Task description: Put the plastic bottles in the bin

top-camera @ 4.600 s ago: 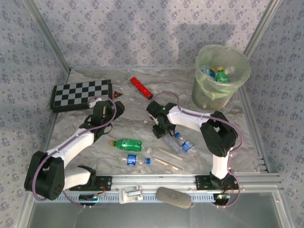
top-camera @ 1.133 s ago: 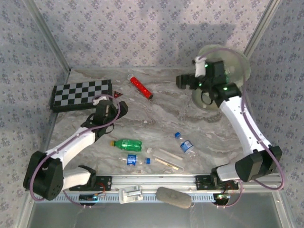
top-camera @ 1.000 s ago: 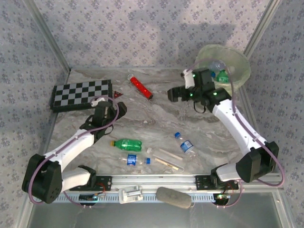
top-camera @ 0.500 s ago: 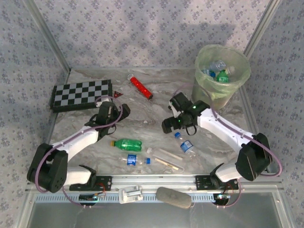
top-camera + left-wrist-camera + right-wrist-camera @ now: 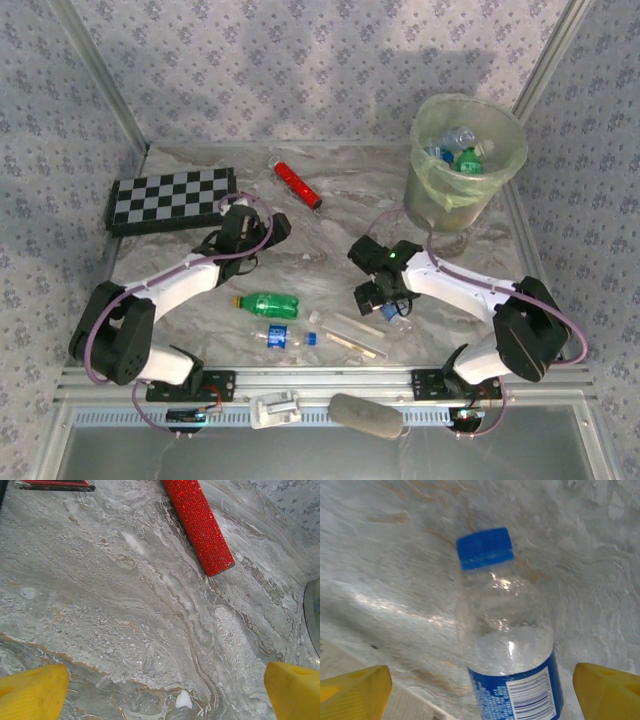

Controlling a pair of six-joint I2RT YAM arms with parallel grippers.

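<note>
- Right gripper (image 5: 373,297): low over the marbled table (image 5: 320,250), right of centre and toward the front. Its fingers stand wide apart. In the wrist view the yellow fingertips (image 5: 355,690) sit one on each side of a clear bottle (image 5: 507,645), with a gap on both sides and no contact seen.
- Clear bottle: lies on the table with its blue cap pointing away from the wrist camera and a blue barcoded label at the near end. From above, part of it (image 5: 398,312) shows just beside the gripper.
- Left gripper (image 5: 268,228): left of centre over bare table, fingers wide apart and nothing between them (wrist view: yellow tips (image 5: 30,692) at both lower corners).
- Red tube (image 5: 200,525): lies flat on the table ahead of the left gripper, well apart from it.
- Green bottle (image 5: 265,303): on its side near the front, between the two arms, yellow cap toward the left.
- Small clear bottle (image 5: 278,337): blue label, lying just in front of the green one.
- Bin (image 5: 445,205): upright at the far right corner. Several bottles (image 5: 462,150) lie inside (number not legible).
- Chequered board (image 5: 172,197): flat at the far left.
</note>
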